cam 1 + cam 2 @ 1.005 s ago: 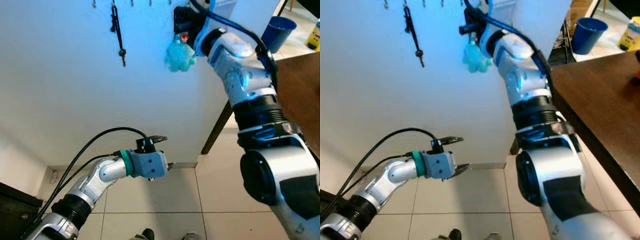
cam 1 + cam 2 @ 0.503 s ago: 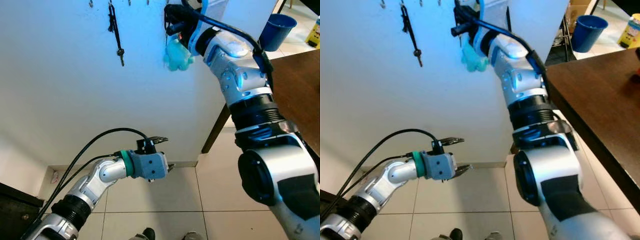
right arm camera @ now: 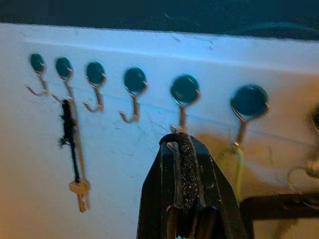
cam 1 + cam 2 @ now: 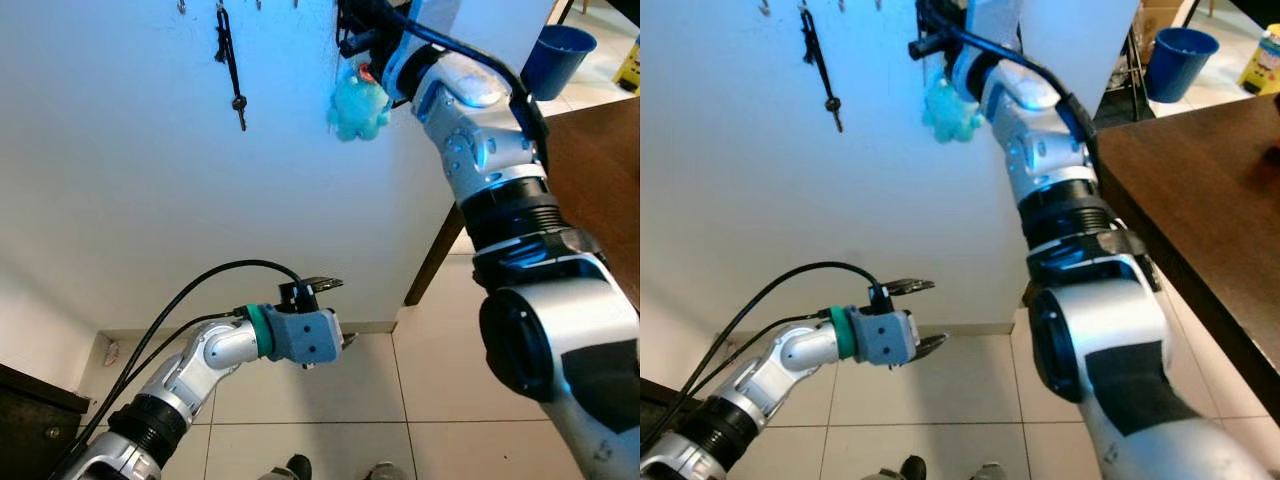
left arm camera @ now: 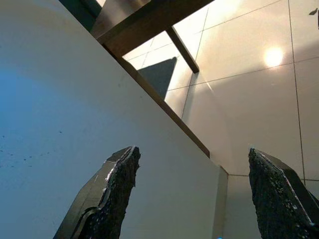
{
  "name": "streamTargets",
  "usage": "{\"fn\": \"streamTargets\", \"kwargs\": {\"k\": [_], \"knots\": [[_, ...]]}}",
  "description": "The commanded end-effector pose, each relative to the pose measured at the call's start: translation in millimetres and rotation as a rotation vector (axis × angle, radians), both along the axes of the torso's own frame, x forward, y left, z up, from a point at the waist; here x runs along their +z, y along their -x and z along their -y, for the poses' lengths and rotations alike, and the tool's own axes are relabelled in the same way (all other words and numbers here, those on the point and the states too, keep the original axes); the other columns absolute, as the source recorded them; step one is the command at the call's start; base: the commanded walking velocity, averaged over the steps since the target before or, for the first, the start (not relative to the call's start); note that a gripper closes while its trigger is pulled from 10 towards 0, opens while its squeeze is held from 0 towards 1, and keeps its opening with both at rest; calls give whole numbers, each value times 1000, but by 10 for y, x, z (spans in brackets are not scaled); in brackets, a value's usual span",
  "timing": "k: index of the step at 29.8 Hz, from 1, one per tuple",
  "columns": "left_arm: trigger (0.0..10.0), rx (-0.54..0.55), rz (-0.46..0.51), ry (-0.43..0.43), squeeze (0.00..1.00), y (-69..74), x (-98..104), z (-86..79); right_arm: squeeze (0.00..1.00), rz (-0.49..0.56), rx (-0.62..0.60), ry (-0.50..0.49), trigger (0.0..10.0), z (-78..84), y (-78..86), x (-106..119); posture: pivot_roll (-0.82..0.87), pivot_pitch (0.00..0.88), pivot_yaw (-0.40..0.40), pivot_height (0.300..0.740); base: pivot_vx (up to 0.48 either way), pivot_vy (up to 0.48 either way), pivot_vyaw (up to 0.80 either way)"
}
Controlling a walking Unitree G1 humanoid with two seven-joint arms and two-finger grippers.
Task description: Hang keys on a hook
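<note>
a white wall (image 4: 150,170) rises ahead above a tiled floor (image 4: 330,400), with a dark wooden table (image 4: 1200,200) to the right and a blue bin (image 4: 555,55) beyond it. the right arm reaches up to a row of hooks (image 3: 134,89) on the wall; the right gripper (image 3: 185,149) has its fingers pressed together just below one hook, pinching the keys, while a fluffy teal keychain (image 4: 355,105) dangles from another hook against the wall. another key on a black strap (image 3: 75,154) hangs from a hook further left. the left gripper (image 4: 335,312) hovers at about table height, fingers spread wide and holding nothing.
</note>
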State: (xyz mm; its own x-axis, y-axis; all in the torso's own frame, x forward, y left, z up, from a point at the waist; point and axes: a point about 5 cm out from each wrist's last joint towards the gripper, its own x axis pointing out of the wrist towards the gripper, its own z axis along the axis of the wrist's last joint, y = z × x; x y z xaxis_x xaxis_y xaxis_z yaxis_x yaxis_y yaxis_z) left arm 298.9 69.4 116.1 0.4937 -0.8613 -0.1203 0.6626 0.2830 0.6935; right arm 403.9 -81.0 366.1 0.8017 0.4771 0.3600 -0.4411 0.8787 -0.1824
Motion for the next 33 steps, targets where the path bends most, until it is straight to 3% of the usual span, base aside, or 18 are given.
{"fn": "streamTargets", "kwargs": {"k": [1, 15, 33], "knots": [[10000, -12, -15, -29, 1000, 44, -61, 2, 0, 29, -1, -2, 0, -35, 11, 90, -55, 133, 79, 740, 0, 0, 0], [10000, -14, -14, -11, 1000, 87, -50, 48, 0, 63, 88, -33, 0, -201, 36, 182, -49, 160, 61, 740, 0, 0, 0], [10000, -34, -29, -3, 1000, 182, -71, 110, 0, 76, 31, -52, 0, -143, 8, 297, -42, 187, 60, 740, 0, 0, 0]]}}
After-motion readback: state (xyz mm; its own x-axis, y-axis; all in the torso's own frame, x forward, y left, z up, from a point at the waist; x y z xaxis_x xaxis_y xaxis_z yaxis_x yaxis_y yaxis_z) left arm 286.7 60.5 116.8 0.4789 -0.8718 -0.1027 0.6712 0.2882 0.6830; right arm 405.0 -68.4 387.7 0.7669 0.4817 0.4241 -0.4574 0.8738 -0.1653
